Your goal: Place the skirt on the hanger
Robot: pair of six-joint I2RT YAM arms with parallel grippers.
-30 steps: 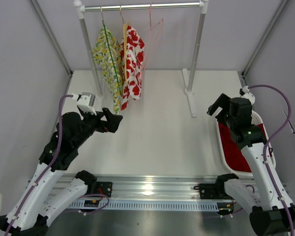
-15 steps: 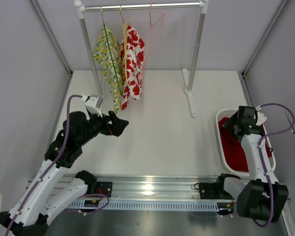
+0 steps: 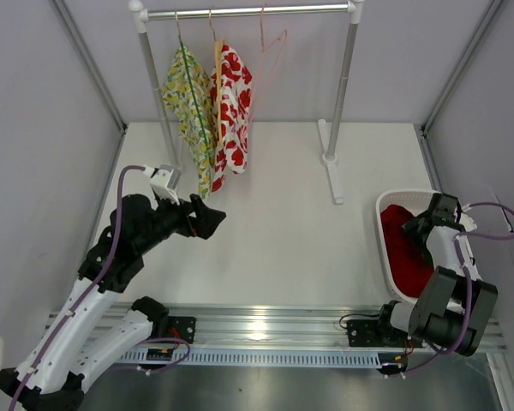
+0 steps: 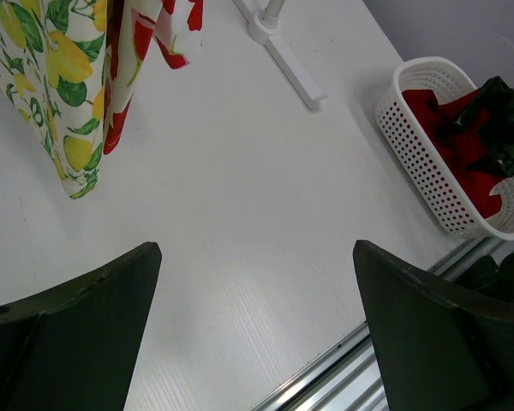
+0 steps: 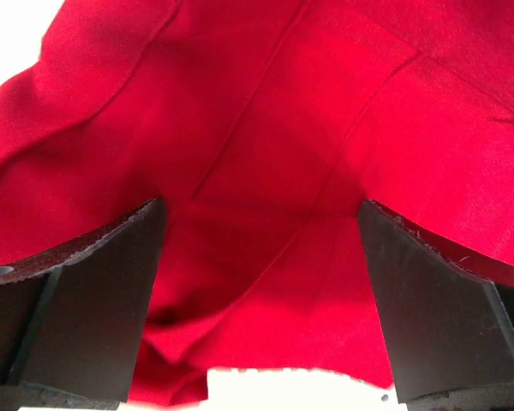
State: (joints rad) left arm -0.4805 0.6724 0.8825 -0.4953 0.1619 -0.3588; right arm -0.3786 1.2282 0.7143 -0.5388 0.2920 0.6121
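Tabletop basket (image 3: 383, 244), skirt (image 5: 265, 111) close beneath right gripper (image 5: 259, 214), fingers (image 5: 86, 300) parted.

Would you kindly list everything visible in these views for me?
table: one, white, under everything
rack: one, silver and white, table's far side
hanger: one, pale pink, empty, on the rack
floral garment: one, yellow-green, hanging on the rack
flowered garment: one, white and red, beside it
basket: one, white, perforated, table's right edge
skirt: one, deep red, bunched in the basket
left gripper: one, black, open above the table
right gripper: one, black, open over the skirt
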